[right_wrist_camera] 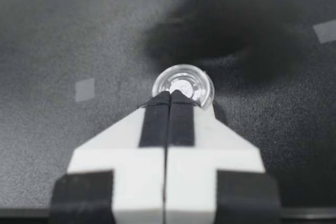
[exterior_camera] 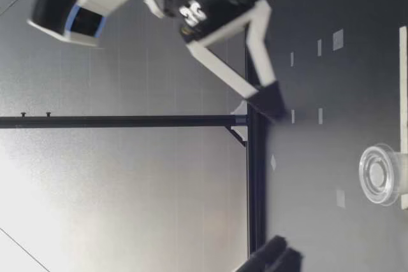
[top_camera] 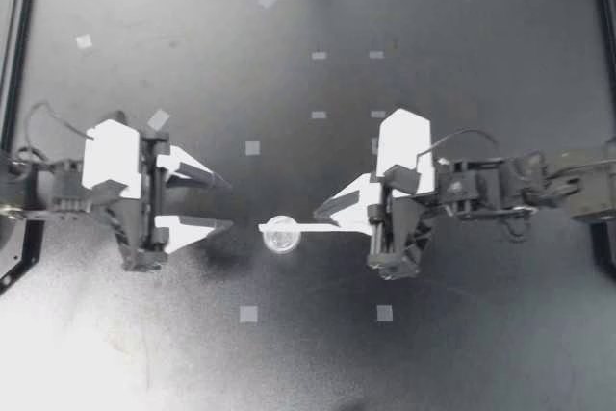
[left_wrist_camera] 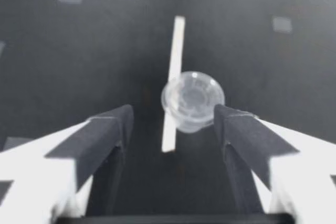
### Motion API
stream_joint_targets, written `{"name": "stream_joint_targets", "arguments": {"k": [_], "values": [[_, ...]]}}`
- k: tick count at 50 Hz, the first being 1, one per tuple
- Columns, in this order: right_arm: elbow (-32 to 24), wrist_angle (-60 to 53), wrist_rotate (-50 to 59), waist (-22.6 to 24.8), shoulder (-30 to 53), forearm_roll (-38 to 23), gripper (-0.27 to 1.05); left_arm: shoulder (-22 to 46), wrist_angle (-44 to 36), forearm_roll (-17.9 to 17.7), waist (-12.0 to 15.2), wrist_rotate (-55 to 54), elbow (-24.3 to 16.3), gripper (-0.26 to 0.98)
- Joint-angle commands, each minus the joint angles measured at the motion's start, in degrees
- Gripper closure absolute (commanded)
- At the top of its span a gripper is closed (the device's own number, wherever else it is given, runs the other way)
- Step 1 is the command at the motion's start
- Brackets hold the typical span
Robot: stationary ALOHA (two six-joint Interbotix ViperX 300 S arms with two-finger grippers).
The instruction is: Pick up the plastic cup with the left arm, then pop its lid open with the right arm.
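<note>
Top view: small clear plastic cup (top_camera: 281, 235), near the tabletop's (top_camera: 433, 344) middle, well clear of every edge, overlapping a white strip (top_camera: 337, 225); my left gripper (top_camera: 230, 204) spread wide, empty; my right gripper (top_camera: 320, 210) pinched together on nothing. Low view: cup (exterior_camera: 377, 174) upright, right tips well above the surface, farther off. Left wrist view: cup (left_wrist_camera: 192, 99) just ahead of the parted fingers. Right wrist view: cup (right_wrist_camera: 184, 83) at the tips; contact I cannot tell. Risk, as I judge: light cup, any sideways nudge tips it. Axis vertical, mouth up; squat, no sideways heading.
</note>
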Motion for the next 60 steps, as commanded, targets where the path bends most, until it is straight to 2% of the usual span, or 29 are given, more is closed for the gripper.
{"name": "stream_joint_targets", "arguments": {"k": [1,26,60], "values": [[-1.67,-0.97,0.26,-0.09,0.09,-0.09,0.85,1.67,-1.14,0.00,0.09,-0.09,-1.58,0.10],[-5.10,-1.14,2.55,0.00,6.50,-0.09,0.85,13.80,-1.58,0.53,-2.55,1.14,-6.77,0.10],[-7.73,-1.05,3.08,-0.09,10.28,-0.09,0.85,18.72,-3.25,0.70,-2.72,1.32,-9.76,0.10]]}}
